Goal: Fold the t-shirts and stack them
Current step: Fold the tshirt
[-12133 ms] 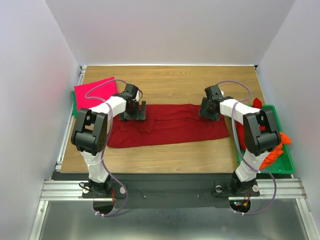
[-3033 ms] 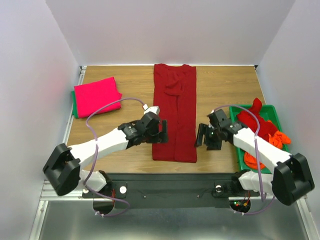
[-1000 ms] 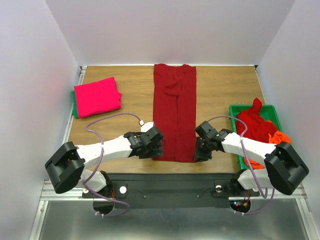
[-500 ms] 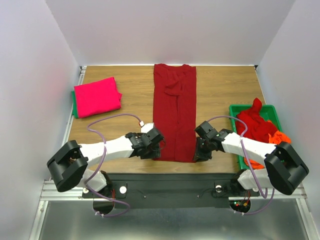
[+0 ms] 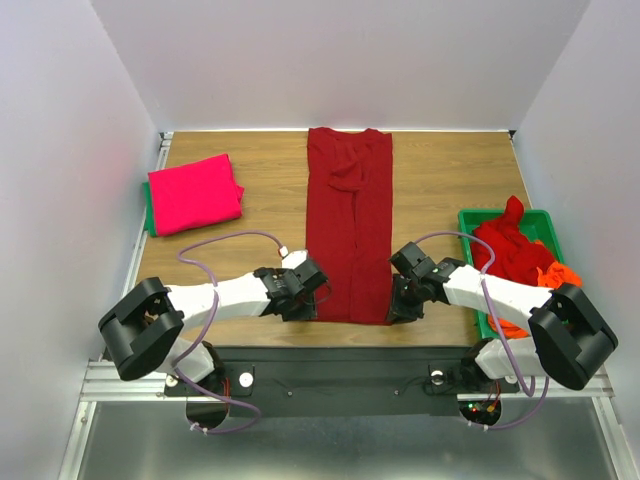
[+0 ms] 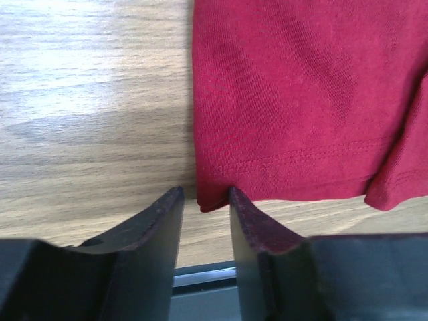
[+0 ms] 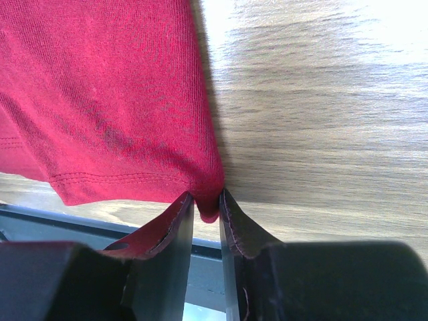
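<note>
Left pincer (image 6: 200,195) stands with its jaws a little apart around the near left corner of the dark red t-shirt (image 5: 350,215). The cloth tip lies between the fingers, against one pad, and a slit of the counter (image 5: 450,170) shows beside it, so I read this pincer as released. Right pincer (image 7: 206,199) is nearly closed around the near right corner of the same shirt, with the hem tip between both pads.

I see both arms folded low. Each elbow sits out at its own side, close to the near edge, and each forearm runs inward just over the wood to its corner.

The dark red t-shirt lies flat as a long narrow strip in the middle of the counter, from the far edge to the near edge. A pink t-shirt (image 5: 193,193) lies folded at the far left. At the right, the green tray (image 5: 466,240) holds a heap of dark red and orange shirts (image 5: 520,255).
</note>
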Controlling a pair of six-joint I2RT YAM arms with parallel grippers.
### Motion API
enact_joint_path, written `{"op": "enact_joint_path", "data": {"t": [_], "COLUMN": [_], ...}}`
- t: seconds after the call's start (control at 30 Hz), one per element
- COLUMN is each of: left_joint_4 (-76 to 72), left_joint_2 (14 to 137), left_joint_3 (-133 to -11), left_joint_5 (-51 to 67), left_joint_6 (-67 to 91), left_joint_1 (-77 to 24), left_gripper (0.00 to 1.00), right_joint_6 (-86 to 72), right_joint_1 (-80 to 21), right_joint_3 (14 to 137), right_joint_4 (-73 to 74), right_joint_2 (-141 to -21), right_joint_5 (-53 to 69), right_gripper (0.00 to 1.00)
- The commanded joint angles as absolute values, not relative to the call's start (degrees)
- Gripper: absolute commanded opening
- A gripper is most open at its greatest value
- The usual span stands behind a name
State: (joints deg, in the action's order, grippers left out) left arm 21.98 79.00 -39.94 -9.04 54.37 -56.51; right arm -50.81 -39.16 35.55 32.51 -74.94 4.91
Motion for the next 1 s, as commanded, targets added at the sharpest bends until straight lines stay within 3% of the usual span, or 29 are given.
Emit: {"op": "enact_joint_path", "data": {"t": [0.0, 0.3, 0.43, 0.57, 0.97], "left_joint_4": [21.2, 19.8, 19.2, 18.9, 23.5], "left_joint_2": [79.5, 80.2, 80.7, 80.4, 74.8], "left_joint_3": [-39.7, -39.6, -39.6, -39.9, -46.2], "left_joint_5": [-8.4, -7.2, -6.3, -5.7, -4.8], "left_joint_6": [53.2, 52.2, 51.8, 51.2, 50.2], "left_joint_1": [-56.3, -56.3, -56.3, -56.3, -55.4], "left_gripper": [0.44, 0.23, 0.0, 0.0, 0.0], "right_joint_6": [-50.9, -50.6, -49.1, -48.2, -48.5], "right_joint_1": [-39.9, -40.0, -39.9, -40.1, -40.0], "right_joint_3": [36.3, 36.8, 38.0, 39.2, 46.6], "right_joint_4": [32.1, 32.1, 32.1, 32.3, 38.2], "right_joint_2": [-75.3, -75.7, -76.8, -77.6, -73.4], "right_joint_5": [2.5, 2.1, 1.7, 1.7, -1.1], "right_gripper": [0.28, 0.27, 0.15, 0.0, 0.0]}}
